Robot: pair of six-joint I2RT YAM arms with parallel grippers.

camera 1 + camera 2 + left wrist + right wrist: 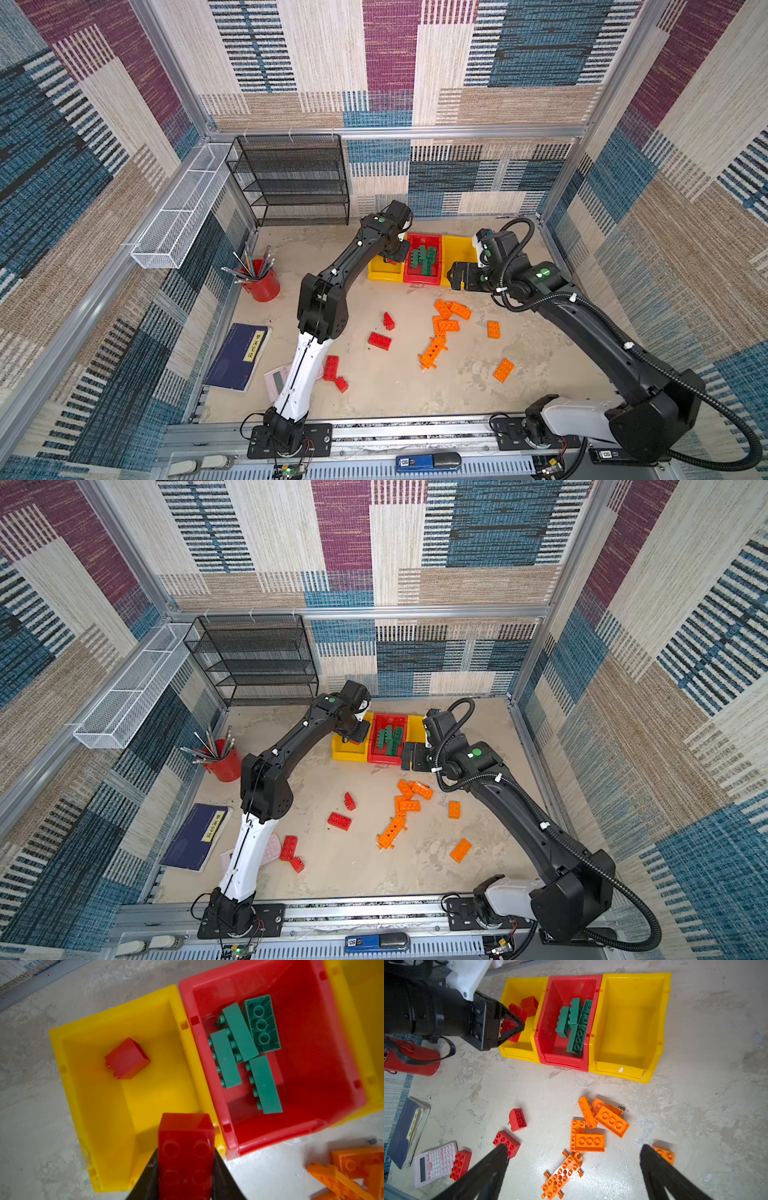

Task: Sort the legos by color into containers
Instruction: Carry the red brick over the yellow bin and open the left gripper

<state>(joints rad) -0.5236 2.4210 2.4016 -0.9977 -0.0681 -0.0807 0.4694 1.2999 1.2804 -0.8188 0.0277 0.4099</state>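
My left gripper [185,1153] is shut on a red lego [186,1142] and hangs over the near end of the left yellow container [116,1014], which holds another red lego [127,1059]. In both top views that gripper [392,255] [355,737] sits above this container. The red container [556,989] beside it holds several dark green legos [575,1022]. The right yellow container [631,1022] has nothing in it. My right gripper [574,1147] hovers open above the table, holding nothing. Below it lie orange legos [611,1121] and a long orange holed beam [562,1174].
Loose red legos [379,340] [331,368] lie mid-table, and single orange ones [493,329] [504,370] to the right. A pink calculator [436,1163], a blue book [239,357] and a red pencil cup [262,284] stand at the left. A black mesh shelf [291,183] fills the back left.
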